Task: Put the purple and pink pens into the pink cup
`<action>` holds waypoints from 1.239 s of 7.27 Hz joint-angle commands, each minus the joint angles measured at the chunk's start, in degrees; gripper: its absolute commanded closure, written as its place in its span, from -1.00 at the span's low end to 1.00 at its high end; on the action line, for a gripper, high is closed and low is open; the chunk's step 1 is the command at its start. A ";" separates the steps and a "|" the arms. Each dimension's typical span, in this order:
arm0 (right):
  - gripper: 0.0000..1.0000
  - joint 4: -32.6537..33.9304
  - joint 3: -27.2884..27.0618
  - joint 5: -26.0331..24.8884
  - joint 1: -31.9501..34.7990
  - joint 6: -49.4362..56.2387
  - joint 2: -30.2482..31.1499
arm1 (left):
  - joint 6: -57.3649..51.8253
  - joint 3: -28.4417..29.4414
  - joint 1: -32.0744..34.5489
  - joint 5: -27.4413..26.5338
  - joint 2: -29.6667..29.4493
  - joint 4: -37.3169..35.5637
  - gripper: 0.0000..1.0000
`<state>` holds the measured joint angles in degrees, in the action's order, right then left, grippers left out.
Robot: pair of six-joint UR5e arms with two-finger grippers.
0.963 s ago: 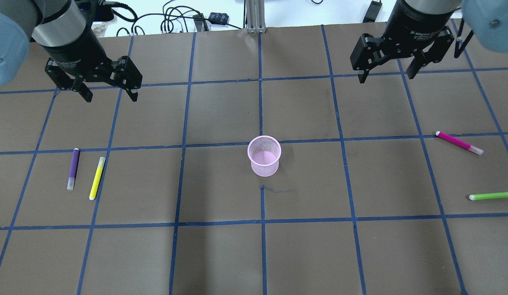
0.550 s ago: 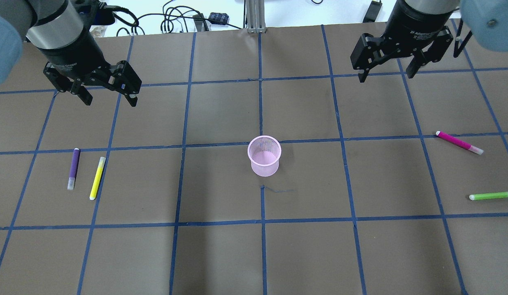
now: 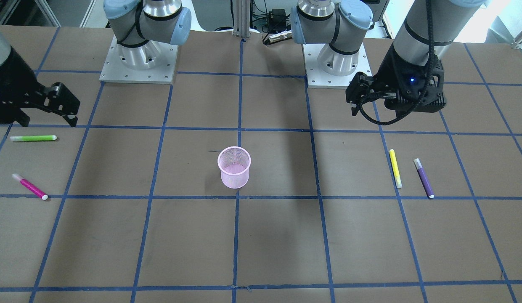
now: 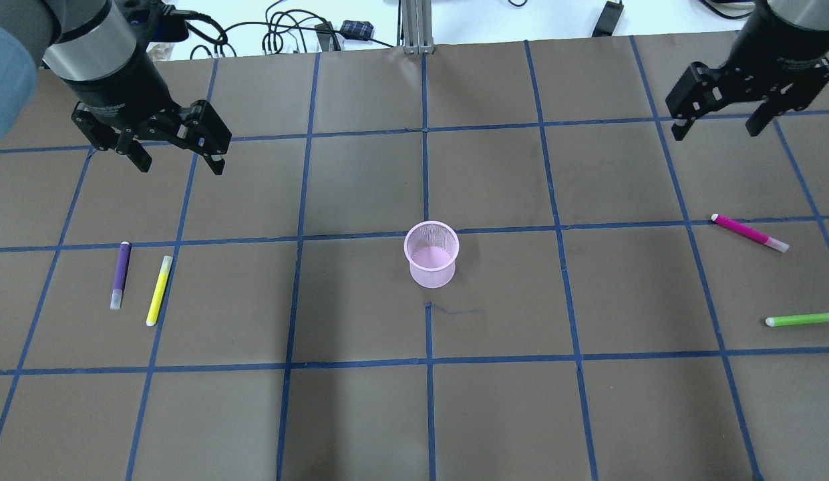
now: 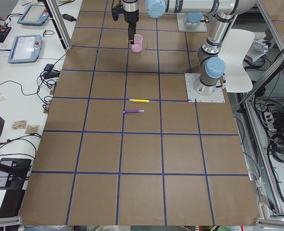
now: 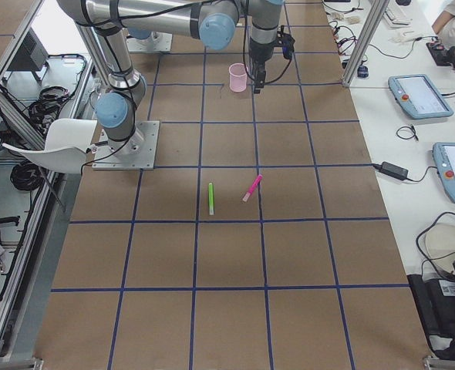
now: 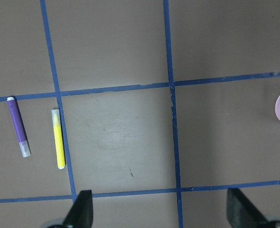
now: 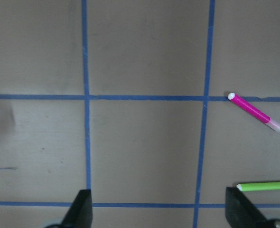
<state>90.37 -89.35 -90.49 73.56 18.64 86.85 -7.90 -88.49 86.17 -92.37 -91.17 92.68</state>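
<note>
While both claws hang empty above the surface (image 4: 361, 187), no grasp has yet been made, and the hazards run as follows across the overhead view. At upper left, the left claw (image 4: 180, 160) stands wide open, holding nothing. The purple pen (image 4: 120, 275) lies at middle left, just beside and nearly parallel to the yellow pen (image 4: 157, 290), so a descent offset rightward could catch the wrong pen or knock both. At centre, the pink cup (image 4: 431, 274) stands upright. It looks light, so a pen brought in low or tilted could strike its rim and tip it. At upper right, the right claw (image 4: 716, 130) is likewise wide open and empty. The pink pen (image 4: 749, 233) lies at middle right, slanted to the grid lines, so fingers not turned to match could roll it away. The green pen (image 4: 801, 319), at lower right, lies well apart from it. The purple pen is a short dark barrel with a white upper tip and a pale lower cap. The cup is round, open-topped mesh, and empty. The pink pen is magenta, white-tipped at upper left and pale-capped at lower right.
</note>
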 commanded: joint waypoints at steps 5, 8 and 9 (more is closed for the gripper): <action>-1.00 31.35 -16.03 1.02 -21.33 45.71 -12.03 | -0.18 0.07 -5.36 -0.88 -1.11 -4.33 -1.00; -1.00 35.57 -14.79 0.85 -14.01 46.84 -14.77 | -0.19 -0.72 -22.13 -0.09 -4.36 -5.58 -1.00; -1.00 36.19 -14.71 0.85 -13.62 47.36 -17.48 | -1.93 -1.33 -25.14 -0.18 -6.11 -9.58 -1.00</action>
<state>125.38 -103.96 -89.62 58.07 65.35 71.99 -8.55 -89.19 66.12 -92.55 -95.33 86.28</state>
